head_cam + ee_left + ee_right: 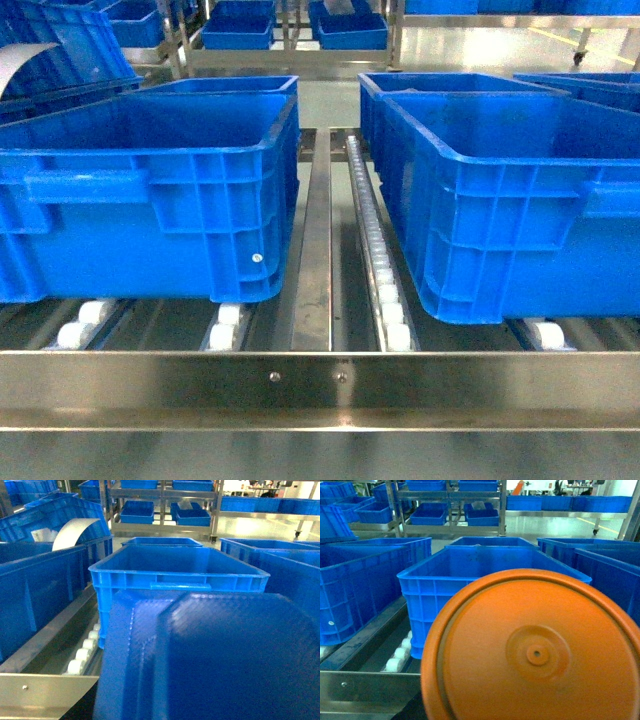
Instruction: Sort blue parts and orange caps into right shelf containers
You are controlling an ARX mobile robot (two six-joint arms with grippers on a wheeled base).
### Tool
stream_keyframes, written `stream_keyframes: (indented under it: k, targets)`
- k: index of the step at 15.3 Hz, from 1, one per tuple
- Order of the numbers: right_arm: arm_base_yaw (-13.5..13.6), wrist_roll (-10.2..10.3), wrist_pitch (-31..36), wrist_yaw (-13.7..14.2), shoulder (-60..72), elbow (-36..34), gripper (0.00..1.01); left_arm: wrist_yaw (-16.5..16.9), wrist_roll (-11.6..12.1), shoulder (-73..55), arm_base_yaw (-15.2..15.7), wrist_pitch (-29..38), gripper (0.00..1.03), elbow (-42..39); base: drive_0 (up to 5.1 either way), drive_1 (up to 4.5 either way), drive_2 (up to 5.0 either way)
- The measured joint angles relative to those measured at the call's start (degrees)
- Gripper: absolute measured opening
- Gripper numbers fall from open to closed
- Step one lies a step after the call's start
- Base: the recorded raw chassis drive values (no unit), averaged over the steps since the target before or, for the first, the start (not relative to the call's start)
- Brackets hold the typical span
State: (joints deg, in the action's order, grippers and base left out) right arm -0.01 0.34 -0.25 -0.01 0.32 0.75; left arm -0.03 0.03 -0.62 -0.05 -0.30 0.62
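Two large bright-blue plastic crates, the left crate (150, 190) and the right crate (510, 200), with ribbed walls, thick rims and smooth insides, sit on a steel roller shelf (320, 385) with white rollers. A textured blue part (210, 660) with rounded corners fills the left wrist view, and a smooth round orange cap (535, 650) fills the right wrist view. Neither gripper shows, so jaw state cannot be told.

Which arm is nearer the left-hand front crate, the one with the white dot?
Left, probably. Its wrist view has that crate straight ahead; the right wrist view sees it farther off, leftward.
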Motion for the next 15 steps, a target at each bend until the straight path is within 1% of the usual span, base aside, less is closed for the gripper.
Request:
stream_keyframes:
  k: [15]
  targets:
    - [0.0,0.0,-0.1,0.0,0.0,0.0,0.44,0.0,0.0,0.0,0.0,-0.1,0.42,0.0,0.1,4.39,-4.2]
